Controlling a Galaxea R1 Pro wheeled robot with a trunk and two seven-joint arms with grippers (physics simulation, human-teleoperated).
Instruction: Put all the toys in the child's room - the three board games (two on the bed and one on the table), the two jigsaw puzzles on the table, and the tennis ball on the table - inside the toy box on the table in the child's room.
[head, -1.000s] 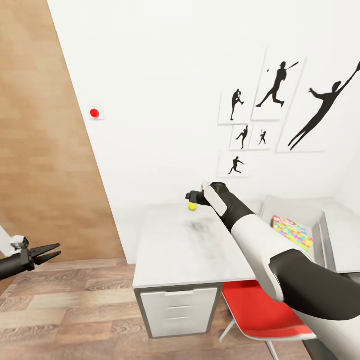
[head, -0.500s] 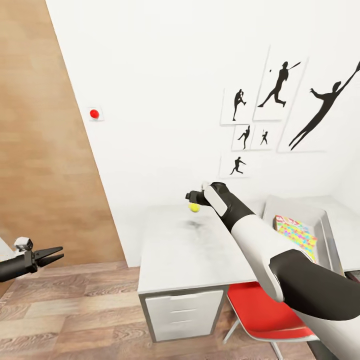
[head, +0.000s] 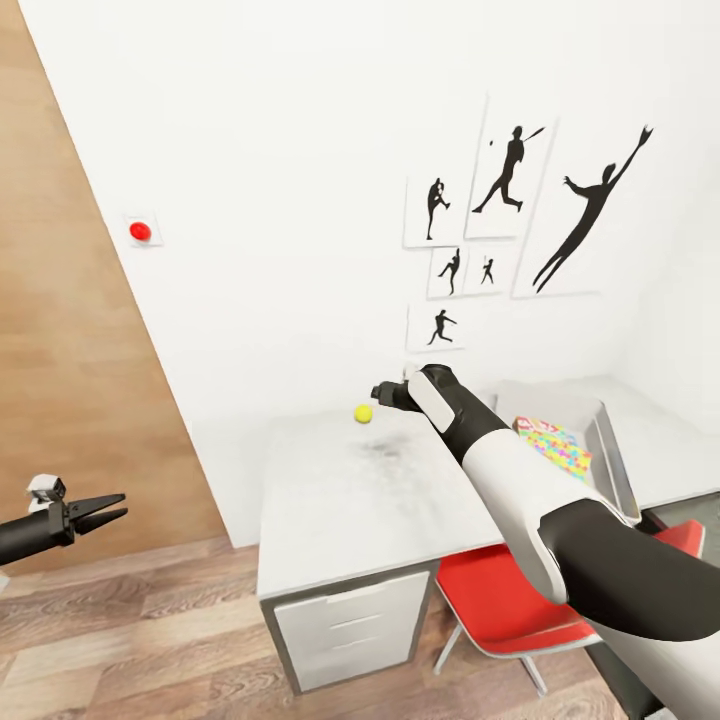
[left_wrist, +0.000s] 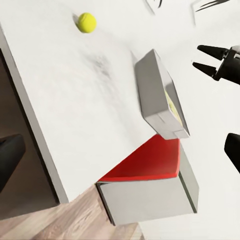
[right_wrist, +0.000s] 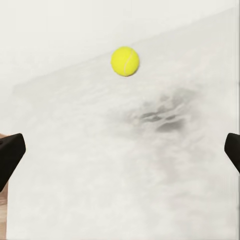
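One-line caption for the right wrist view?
Small yellow-green tennis ball resting on the mottled grey-white table, ahead of the open right gripper.

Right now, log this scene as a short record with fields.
tennis ball: on the table, near the wall, not held
right gripper: jaws open, above the table, ball just beyond them
left gripper: jaws open, holding nothing, over the wood floor away from the table
toy box: on the table beyond the right arm, a jigsaw puzzle inside
red chair: tucked under the table
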